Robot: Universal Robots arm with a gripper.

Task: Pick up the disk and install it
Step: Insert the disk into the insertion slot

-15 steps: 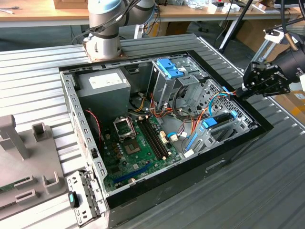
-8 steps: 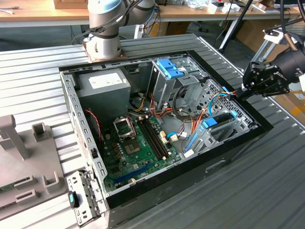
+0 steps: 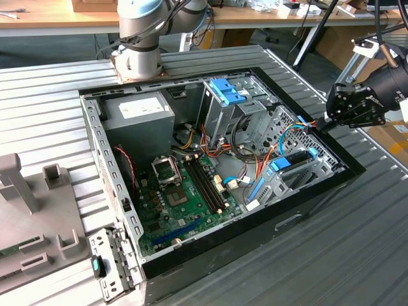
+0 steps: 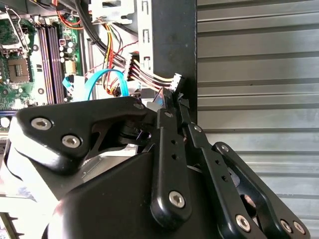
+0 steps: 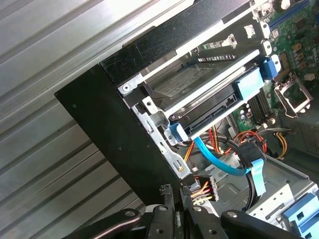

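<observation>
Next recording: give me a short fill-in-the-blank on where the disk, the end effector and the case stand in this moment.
1. The disk sits in a bay inside the computer case, between ____ plastic rails.
2. The end effector is by the case's edge on the exterior view's ____ side.
3. On the floor of the open case lies a ____ circuit board.

Missing words: blue; right; green.
</observation>
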